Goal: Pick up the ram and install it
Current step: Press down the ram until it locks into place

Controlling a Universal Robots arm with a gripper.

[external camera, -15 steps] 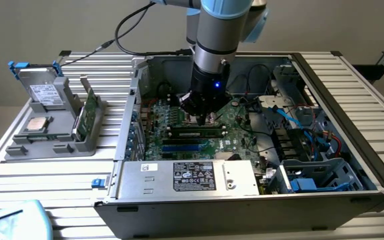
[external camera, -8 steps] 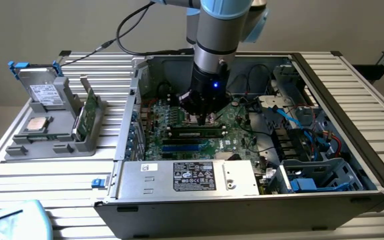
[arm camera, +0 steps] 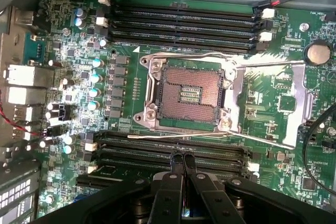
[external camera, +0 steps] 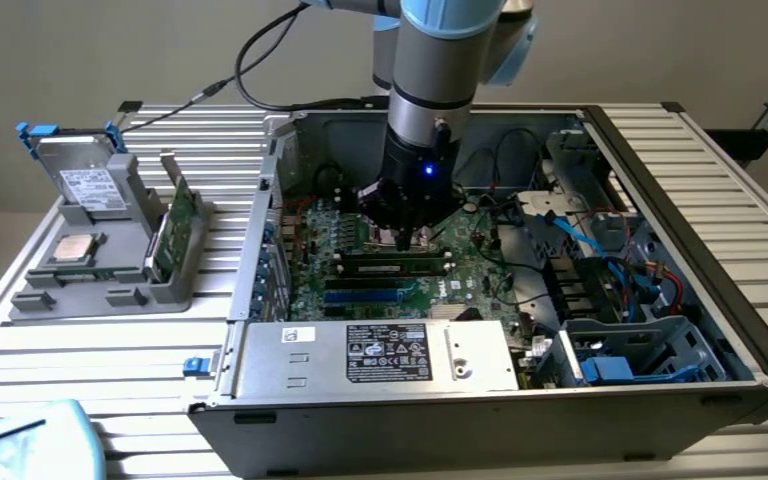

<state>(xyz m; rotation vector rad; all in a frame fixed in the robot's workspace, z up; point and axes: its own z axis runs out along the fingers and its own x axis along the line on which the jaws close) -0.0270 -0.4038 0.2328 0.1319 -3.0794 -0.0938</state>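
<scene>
Inside the open computer case (external camera: 678, 160), my gripper (external camera: 404, 240) hangs low over the motherboard (external camera: 471, 250). The ram (external camera: 391, 266), a slim dark green stick with black chips, lies along a memory slot just in front of the fingertips in the exterior view. In the wrist view my gripper (arm camera: 184, 156) is shut, its two black fingers (arm camera: 173, 182) pressed together with nothing visible between them. Their tips hover over the black memory slots (arm camera: 157, 148) beside the open CPU socket (arm camera: 189, 93). I cannot tell whether they touch anything.
A second bank of bare memory slots (arm camera: 184, 19) lies beyond the socket. The power supply (external camera: 384, 355) and drive cage (external camera: 638, 350) flank the board. On the exterior view's left, a grey holder (external camera: 64, 290) carries a larger green card (external camera: 177, 230), a CPU (external camera: 77, 247) and a drive (external camera: 91, 185).
</scene>
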